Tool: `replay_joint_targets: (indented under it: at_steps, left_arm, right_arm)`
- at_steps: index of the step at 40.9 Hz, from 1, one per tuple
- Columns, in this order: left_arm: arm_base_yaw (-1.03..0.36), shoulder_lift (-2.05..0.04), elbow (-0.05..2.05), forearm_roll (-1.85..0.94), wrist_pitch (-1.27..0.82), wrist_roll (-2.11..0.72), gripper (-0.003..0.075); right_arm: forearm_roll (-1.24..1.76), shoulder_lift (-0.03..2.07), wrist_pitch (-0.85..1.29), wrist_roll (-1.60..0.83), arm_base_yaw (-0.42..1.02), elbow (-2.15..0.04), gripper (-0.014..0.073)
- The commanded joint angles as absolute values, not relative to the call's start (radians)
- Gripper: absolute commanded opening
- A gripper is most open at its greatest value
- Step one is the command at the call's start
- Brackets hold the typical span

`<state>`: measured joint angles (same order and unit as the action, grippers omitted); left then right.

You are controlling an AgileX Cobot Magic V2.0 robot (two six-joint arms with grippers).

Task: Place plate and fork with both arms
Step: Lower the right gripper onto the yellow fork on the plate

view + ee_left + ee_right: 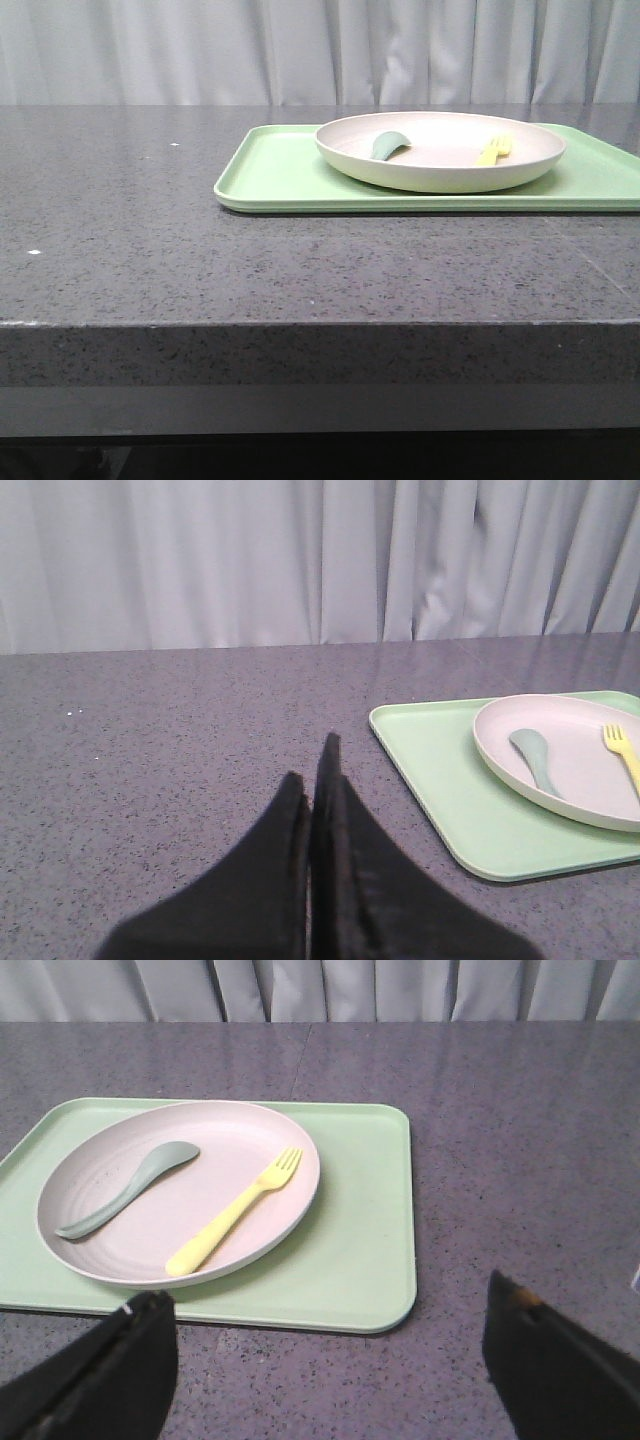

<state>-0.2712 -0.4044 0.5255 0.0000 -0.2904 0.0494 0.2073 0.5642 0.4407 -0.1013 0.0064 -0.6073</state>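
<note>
The cream plate (pixel 440 165) rests on the light-green tray (pixel 270 175) at the right of the table. The pale-yellow fork (pixel 494 150) lies in the plate on its right side, beside a teal spoon (pixel 388 145). All three also show in the right wrist view: the plate (pixel 260 1130), the fork (pixel 235 1212), the spoon (pixel 130 1187). My right gripper (pixel 325 1305) is open and empty, hovering short of the tray's near edge. My left gripper (pixel 312 770) is shut and empty, over bare table left of the tray (pixel 440 800). Neither gripper shows in the front view.
The grey speckled table (pixel 150 230) stretches left of the tray, its front edge close to the camera. A grey curtain (pixel 200 50) hangs behind the table.
</note>
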Motion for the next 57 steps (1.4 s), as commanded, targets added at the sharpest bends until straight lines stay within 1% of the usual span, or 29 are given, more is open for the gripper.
replay_joint_targets:
  at_steps: [1,6,11,17,22,32,42,57]
  left_arm:
    - [-0.271,-0.309,0.517,0.0,-0.267,0.049,-0.0018]
    - [-0.271,-0.229,0.495,0.0,-0.383,0.049,-0.0018]
    - [-0.271,-0.207,0.486,0.0,-0.437,0.049,-0.0018]
    - [-0.271,-0.207,0.486,0.0,-0.432,0.049,-0.0018]
    - [-0.271,-0.207,0.486,0.0,-0.43,0.049,-0.0018]
    - [-0.271,-0.207,0.486,0.0,-0.43,0.049,-0.0018]
    - [-0.271,-0.207,0.486,0.0,-0.43,0.049,-0.0018]
    - [-0.271,-0.207,0.486,0.0,-0.43,0.049,-0.0018]
  right_arm:
    - [0.239,0.626,0.366,-0.11,0.007,-0.66,0.0642]
    - [0.32,0.766,0.428,-0.11,0.007,-0.748,0.0628]
    - [0.358,0.934,0.511,-0.11,0.011,-0.885,0.0609]
    - [0.36,1.138,0.624,-0.106,0.074,-1.069,0.0599]
    - [0.358,1.312,0.707,-0.038,0.138,-1.218,0.0599]
    - [0.351,1.589,0.826,0.066,0.167,-1.452,0.0599]
    - [0.252,1.744,0.895,0.167,0.177,-1.587,0.0599]
    - [0.245,1.844,0.927,0.207,0.201,-1.662,0.0599]
